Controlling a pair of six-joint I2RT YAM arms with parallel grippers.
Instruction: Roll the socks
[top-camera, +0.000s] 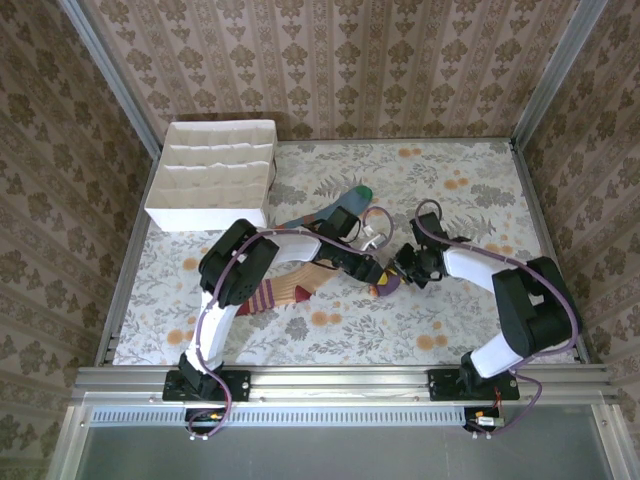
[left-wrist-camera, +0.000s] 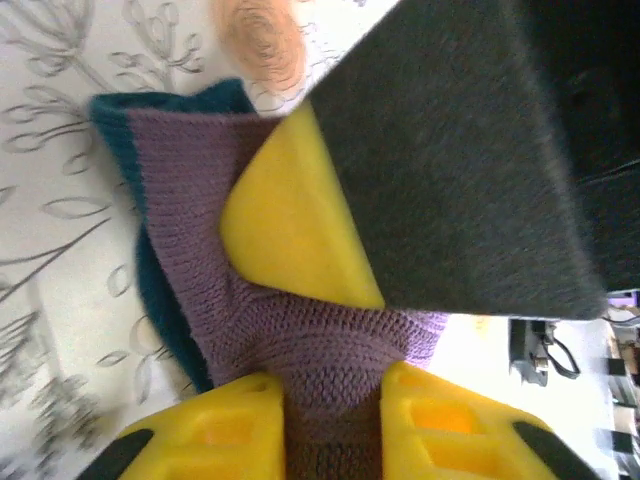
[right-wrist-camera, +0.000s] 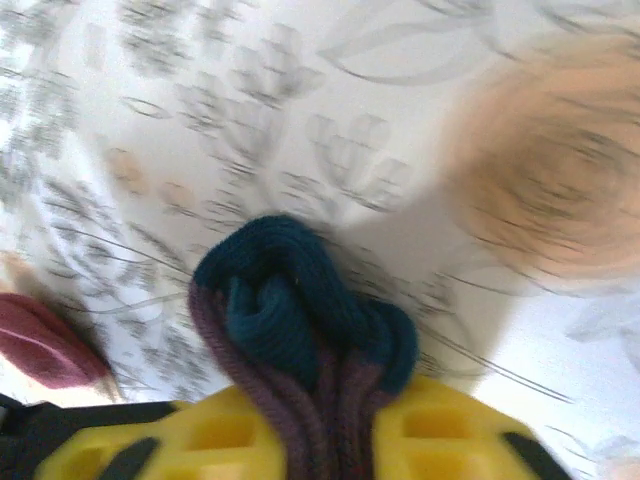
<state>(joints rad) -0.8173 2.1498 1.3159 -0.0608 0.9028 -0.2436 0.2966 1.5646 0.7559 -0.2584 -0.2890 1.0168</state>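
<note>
Right end effector and left end effector both clench the purple sock, just 5 o'clock of the surface centre; pulling apart could unroll it

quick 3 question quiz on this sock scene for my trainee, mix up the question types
1. True or false: the purple sock sits between the jaws of both the left gripper and the right gripper.
2. Where does the white box stand, seen from the top camera? A far left; B far right; C near right
3. Fill in: the purple sock's toe is coloured ___.
Key: 1 true; 2 A; 3 teal
</note>
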